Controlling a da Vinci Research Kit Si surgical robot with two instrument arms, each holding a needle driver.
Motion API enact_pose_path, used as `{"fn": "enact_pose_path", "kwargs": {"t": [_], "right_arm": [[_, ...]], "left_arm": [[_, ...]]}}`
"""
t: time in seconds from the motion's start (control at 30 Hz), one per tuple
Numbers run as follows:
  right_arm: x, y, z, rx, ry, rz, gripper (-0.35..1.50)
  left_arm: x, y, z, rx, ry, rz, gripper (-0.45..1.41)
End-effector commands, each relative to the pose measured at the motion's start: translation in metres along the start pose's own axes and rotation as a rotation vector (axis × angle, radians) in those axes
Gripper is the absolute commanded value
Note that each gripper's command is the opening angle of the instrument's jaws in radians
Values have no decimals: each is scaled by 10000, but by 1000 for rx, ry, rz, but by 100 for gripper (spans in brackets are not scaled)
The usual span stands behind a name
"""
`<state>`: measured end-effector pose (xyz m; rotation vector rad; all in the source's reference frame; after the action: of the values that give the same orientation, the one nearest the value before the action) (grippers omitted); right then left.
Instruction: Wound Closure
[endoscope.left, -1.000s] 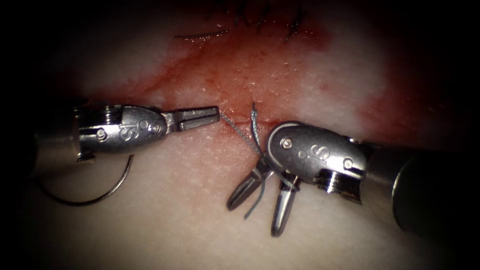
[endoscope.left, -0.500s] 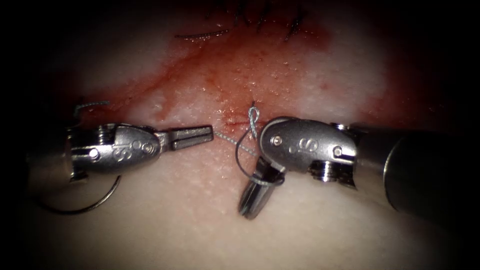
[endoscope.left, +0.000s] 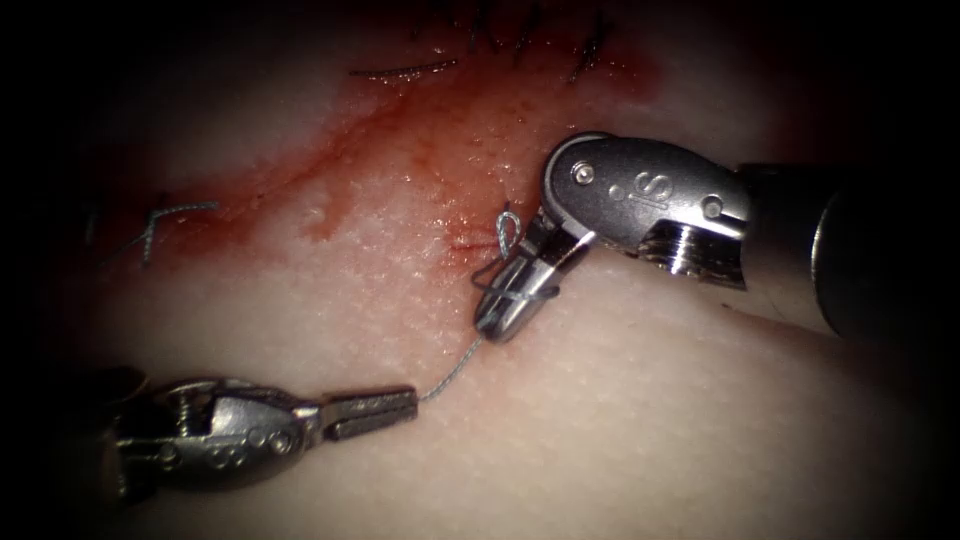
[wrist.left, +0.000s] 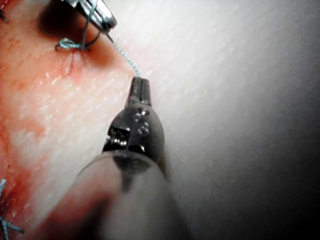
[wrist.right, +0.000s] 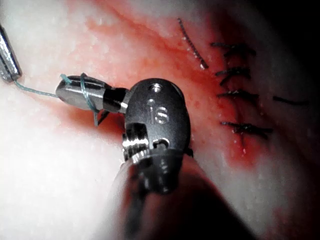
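Observation:
My left tool (endoscope.left: 412, 402) lies low on the left side of the cut, jaws shut on the long thread (endoscope.left: 455, 372), which runs taut up and to the right. It ends in a loop wound around my right tool (endoscope.left: 497, 328), whose jaws are shut on the thread's short end beside the stitch site. A small bight of thread (endoscope.left: 507, 228) rises from the tissue (endoscope.left: 620, 420) there. The left wrist view has the left tool (wrist.left: 137, 82) gripping the thread (wrist.left: 122, 55). In the right wrist view the right tool (wrist.right: 62, 90) carries the wrap of thread (wrist.right: 85, 92).
Finished dark stitches (endoscope.left: 480, 35) cross the cut at the top, seen as well as a row of stitches (wrist.right: 240, 95). A cut thread end (endoscope.left: 160, 220) lies on the left. Red fluid (endoscope.left: 440, 140) stains the tissue around the cut.
The right jaws closed on the thread's short end and moved up and right. The left tool drew the long thread down and left, and the loop closed round the right jaws.

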<state>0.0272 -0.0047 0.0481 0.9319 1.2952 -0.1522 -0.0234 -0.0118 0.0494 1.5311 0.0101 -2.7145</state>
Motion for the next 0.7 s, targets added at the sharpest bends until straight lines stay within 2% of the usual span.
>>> {"fn": "enact_pose_path", "kwargs": {"t": [0.03, 0.4, 0.7], "right_arm": [[-3, 18, -4, -27, 10, 2, -35], [-24, 54, -35, -154, 4, -16, -35], [-44, 83, -55, -265, -26, -36, -35]], "left_arm": [[5, 13, 6, -12, -3, 7, -45], [44, 71, -10, -64, 24, -13, -45], [50, 106, -6, -98, 31, -26, -45]]}}
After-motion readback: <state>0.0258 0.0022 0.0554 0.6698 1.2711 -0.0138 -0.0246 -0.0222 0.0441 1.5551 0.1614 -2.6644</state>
